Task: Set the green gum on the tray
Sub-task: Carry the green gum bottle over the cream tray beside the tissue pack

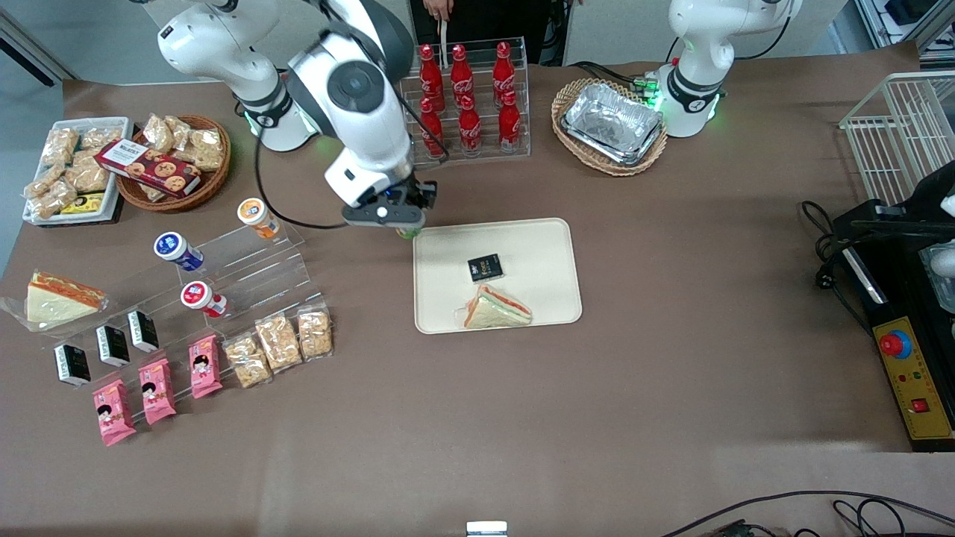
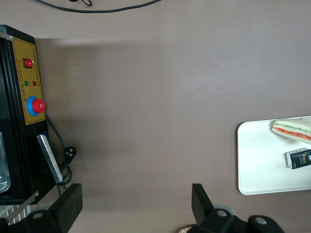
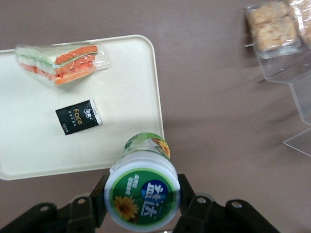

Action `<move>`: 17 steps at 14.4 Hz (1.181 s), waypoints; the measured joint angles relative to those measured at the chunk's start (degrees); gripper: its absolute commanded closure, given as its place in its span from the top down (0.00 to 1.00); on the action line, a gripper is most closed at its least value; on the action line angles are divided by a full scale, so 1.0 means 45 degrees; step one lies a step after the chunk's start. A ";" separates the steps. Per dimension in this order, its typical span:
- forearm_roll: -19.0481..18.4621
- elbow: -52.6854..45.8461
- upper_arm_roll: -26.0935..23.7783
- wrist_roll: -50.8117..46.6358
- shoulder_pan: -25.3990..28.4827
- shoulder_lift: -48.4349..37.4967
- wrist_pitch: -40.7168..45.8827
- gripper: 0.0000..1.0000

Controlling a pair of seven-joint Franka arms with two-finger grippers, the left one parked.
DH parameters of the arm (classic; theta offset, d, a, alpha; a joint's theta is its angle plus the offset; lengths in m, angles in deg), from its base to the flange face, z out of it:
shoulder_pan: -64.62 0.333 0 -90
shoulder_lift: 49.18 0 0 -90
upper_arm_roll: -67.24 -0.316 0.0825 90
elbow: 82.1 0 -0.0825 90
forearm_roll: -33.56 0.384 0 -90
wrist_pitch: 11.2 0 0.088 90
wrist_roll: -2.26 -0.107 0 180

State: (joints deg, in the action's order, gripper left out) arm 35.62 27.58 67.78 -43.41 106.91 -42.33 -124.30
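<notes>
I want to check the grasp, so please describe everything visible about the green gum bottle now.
The green gum is a small cylindrical bottle, seemingly plastic, with a green printed body and a round white lid bearing a green label with a sunflower and a blue logo. The gripper is shut on it, one finger on each side just below the lid. It hangs lifted off the table, roughly upright, over the corner of the beige tray nearest the working arm's base, partly above the rim. Nothing but the fingers appears to touch it.

Right arm reaching forward, gripper raised, fingers clamped on load.
</notes>
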 measured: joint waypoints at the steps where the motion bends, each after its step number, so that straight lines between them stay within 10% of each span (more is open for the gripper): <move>1: 0.0000 0.0051 0.0000 -0.0018 0.0073 0.0355 -0.0442 0.00; 15: 0.0001 0.3028 -0.0295 -0.0078 0.0632 0.2868 -0.6898 0.00; 17: 0.0000 0.3035 -0.0298 -0.0081 0.0738 0.3106 -0.7130 0.47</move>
State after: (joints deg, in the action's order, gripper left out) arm 35.62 41.24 66.44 -43.77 110.23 -28.35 -156.39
